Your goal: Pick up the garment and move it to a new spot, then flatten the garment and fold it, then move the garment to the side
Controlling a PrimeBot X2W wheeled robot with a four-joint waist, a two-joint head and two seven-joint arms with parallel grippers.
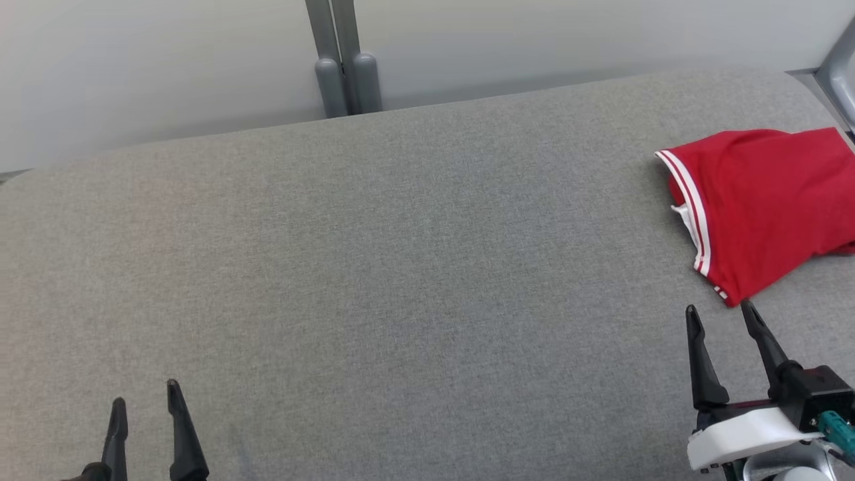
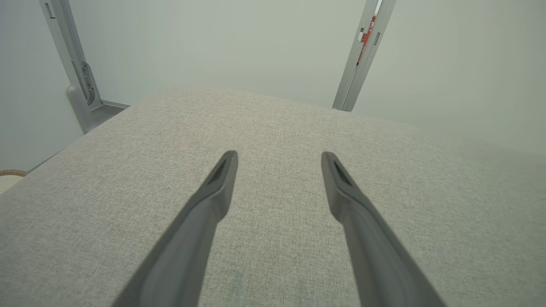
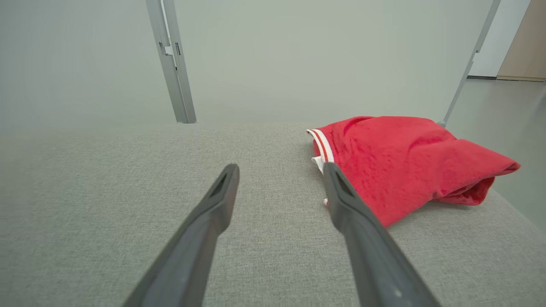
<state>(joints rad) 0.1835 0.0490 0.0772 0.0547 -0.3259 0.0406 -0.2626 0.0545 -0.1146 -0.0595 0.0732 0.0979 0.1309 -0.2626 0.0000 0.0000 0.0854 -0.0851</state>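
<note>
Red garment (image 1: 768,200) cut off rt edge; left claw (image 1: 146,392), right claw (image 1: 717,306) agape, empty.

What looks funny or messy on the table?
Only the red garment: it sits askew at the right edge of the grey table, rumpled, with a white inner bit poking out by its striped hem. Nothing spilled or broken.
</note>
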